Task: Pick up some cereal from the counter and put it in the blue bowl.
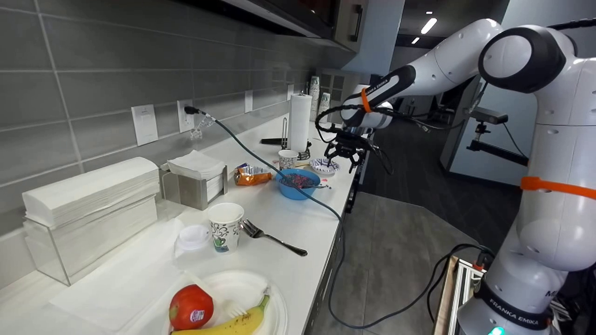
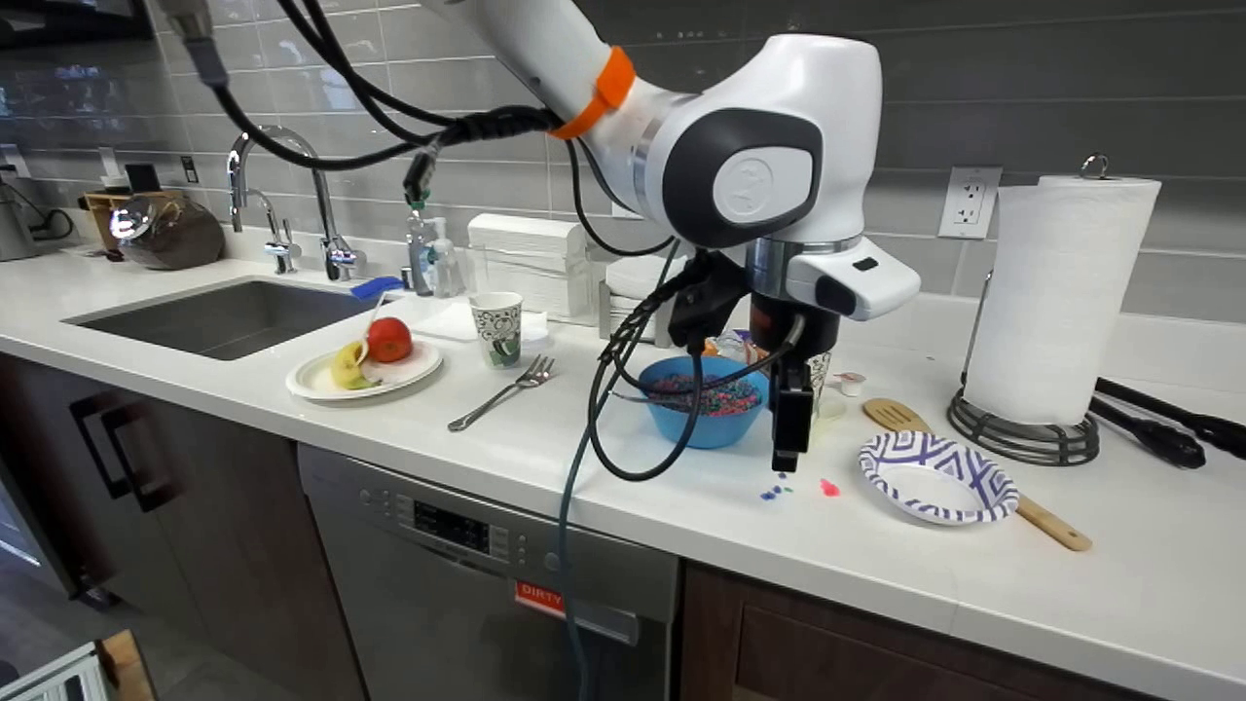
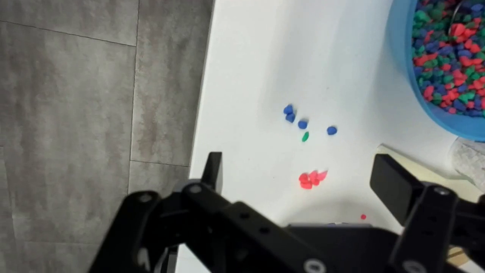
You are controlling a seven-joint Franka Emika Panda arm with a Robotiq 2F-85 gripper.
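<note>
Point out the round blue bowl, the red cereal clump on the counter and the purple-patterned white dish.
Round blue bowl (image 2: 725, 430): in an exterior view, front outer wall.
Red cereal clump (image 3: 313, 179): in the wrist view, near its middle.
Purple-patterned white dish (image 2: 939, 492): in an exterior view, bare inside bottom.

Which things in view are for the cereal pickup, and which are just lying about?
For the job: gripper (open), loose red cereal, loose blue cereal, loose green piece, counter, blue bowl.

Just lying about: fork, white plate, banana, red fruit, paper cup near the fork, patterned dish, wooden spatula, paper towel roll, orange packet.
</note>
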